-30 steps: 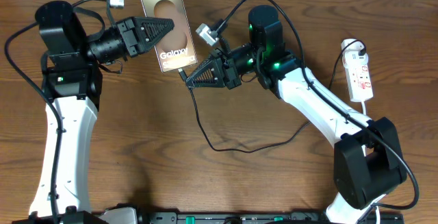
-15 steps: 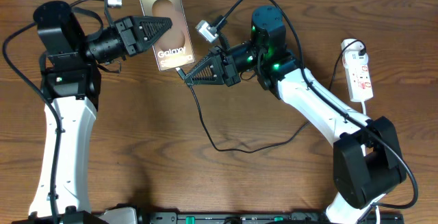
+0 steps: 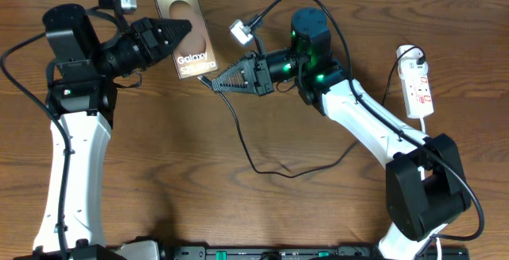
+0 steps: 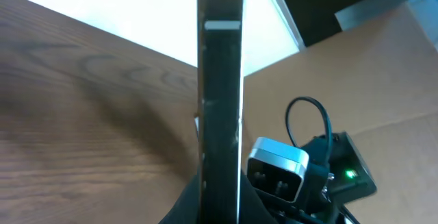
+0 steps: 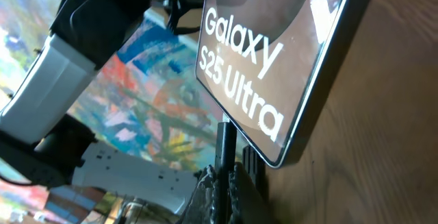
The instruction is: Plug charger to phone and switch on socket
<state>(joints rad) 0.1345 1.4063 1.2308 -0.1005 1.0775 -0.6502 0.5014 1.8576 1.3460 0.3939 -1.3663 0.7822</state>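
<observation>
Left of centre over the brown wooden table point(image 3: 159, 172), your left gripper point(image 3: 181, 31) clamps the bronze-grey glossy phone point(image 3: 184, 5), long axis running far-to-near, while your right gripper point(image 3: 216, 83) pinches the thin black charger point(image 3: 246, 153) with its plug tip point(image 5: 223, 142) right against the phone's near short edge.

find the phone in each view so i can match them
Overhead: the phone is at top, left of centre, in the left gripper.
Left wrist: edge-on, a dark vertical strip at centre.
Right wrist: upper right, face reading "Galaxy S25 Ultra".
Shared landmark: the brown wooden table.
</observation>
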